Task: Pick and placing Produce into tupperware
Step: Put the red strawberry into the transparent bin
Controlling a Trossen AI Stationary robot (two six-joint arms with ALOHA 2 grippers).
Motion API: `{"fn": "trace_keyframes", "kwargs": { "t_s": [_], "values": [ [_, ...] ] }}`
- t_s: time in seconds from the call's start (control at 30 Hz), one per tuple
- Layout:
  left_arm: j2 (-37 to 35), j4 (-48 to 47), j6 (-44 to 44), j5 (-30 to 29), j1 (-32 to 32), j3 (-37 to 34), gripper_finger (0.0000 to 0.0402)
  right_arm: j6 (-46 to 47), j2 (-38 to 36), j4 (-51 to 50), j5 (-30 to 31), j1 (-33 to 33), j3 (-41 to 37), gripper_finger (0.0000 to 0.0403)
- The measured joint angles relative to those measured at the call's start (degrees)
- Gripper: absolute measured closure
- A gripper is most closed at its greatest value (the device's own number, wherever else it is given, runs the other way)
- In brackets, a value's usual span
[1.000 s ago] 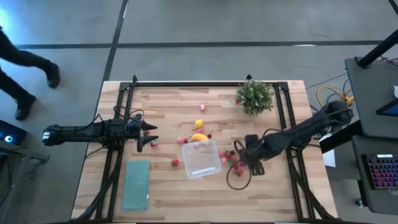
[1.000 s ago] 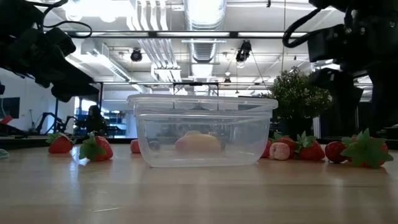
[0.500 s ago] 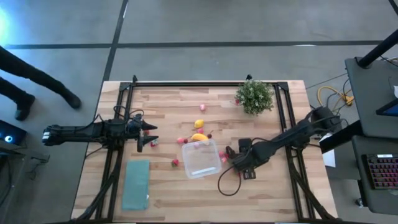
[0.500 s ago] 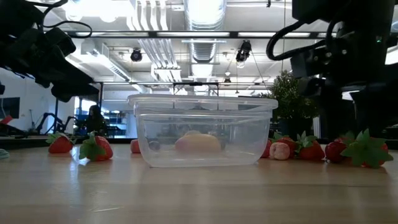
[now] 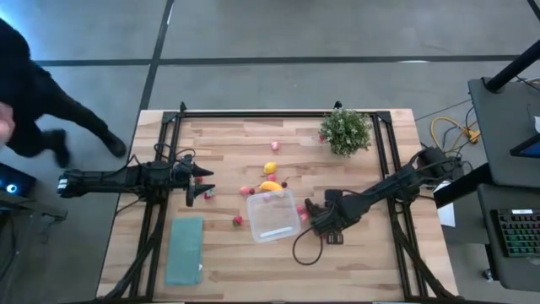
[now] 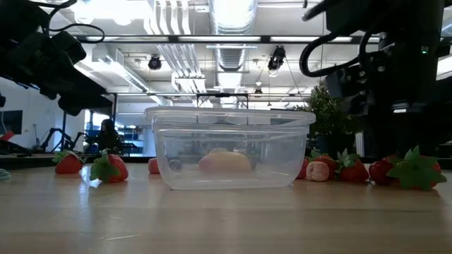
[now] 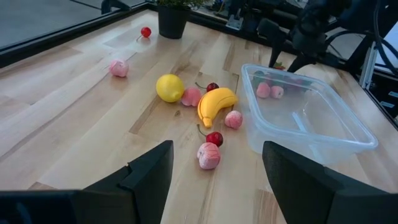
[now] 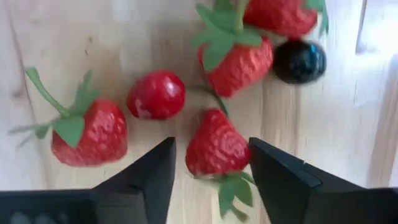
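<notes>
The right gripper (image 8: 211,163) hung low over the wooden table (image 5: 228,262), its 2 fingers (image 8: 140,180) apart on either side of a red strawberry (image 8: 216,148) without touching it. Just beyond lay a second strawberry with a green leafy cap (image 8: 87,130), a cherry (image 8: 156,94), a third strawberry (image 8: 239,56) and a dark round berry (image 8: 300,61).

In the high view this gripper sat just right of the clear tupperware (image 5: 272,215), which stood near the table's middle.

The left gripper (image 7: 211,180) waited well apart at the table's left side, fingers (image 7: 152,177) spread and holding nothing. Ahead of it lay a pink strawberry-like piece (image 7: 209,155), another cherry (image 7: 214,138), a yellow banana (image 7: 215,104), a lemon (image 7: 169,88) and, farther off, the potted plant (image 5: 345,131).

A flat teal rectangle (image 5: 184,250) lay at the near left.
</notes>
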Motion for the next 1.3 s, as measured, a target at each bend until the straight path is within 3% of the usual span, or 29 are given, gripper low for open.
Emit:
{"fn": "trace_keyframes", "kwargs": {
  "t_s": [0.27,0.5,0.8,1.3],
  "values": [
    [0.0,0.0,0.0,0.0,0.0,0.0,0.0168,0.9,0.0,-1.5,-0.2,0.0,0.4,0.0270],
    [0.0,0.0,0.0,0.0,0.0,0.0,0.0168,0.9,-1.5,-6.8,-0.2,0.0,4.0,0.0261],
    [0.0,0.0,0.0,0.0,0.0,0.0,0.0168,1.2,-7.1,-10.2,-0.2,-2.4,14.5,0.0260],
    [0.2,0.0,0.0,0.0,0.0,0.0,0.0168,-10.3,10.5,-7.3,-5.3,-8.5,34.1,0.0259]
  ]
}}
